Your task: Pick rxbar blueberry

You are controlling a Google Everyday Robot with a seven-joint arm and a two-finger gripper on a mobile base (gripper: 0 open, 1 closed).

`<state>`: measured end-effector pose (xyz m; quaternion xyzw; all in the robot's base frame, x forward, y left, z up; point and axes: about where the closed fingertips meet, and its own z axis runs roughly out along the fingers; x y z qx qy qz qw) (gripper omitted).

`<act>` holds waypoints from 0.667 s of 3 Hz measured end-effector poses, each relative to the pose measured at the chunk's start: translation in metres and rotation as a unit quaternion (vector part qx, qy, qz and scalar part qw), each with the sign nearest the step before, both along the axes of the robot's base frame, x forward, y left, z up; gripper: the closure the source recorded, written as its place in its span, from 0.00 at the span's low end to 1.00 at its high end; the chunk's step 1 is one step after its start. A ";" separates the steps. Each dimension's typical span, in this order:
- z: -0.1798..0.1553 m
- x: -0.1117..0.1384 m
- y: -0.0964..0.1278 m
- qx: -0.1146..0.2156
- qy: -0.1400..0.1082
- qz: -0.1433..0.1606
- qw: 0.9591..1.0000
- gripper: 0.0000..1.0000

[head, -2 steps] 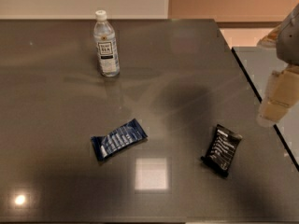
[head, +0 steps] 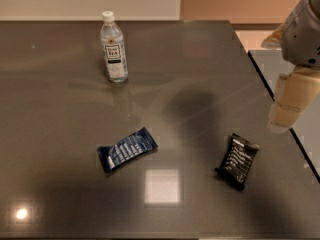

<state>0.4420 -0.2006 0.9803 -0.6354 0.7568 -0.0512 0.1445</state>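
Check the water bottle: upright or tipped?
Upright. The water bottle stands on its base, white cap topmost. The gripper hangs by the table's right edge, far from the bottle.

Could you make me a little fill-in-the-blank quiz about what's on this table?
The rxbar blueberry lies in a dark ____ wrapper.
The other bar has a ____ wrapper.
The water bottle stands ____ on the table.
The gripper hangs at the picture's ____ edge, apart from both bars.
Missing: blue; black; upright; right.
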 end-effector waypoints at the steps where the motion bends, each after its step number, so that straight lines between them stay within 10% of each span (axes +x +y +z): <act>1: -0.003 0.008 0.029 -0.026 0.005 0.047 0.999 0.00; 2: -0.016 0.016 0.066 -0.048 0.016 0.096 0.994 0.00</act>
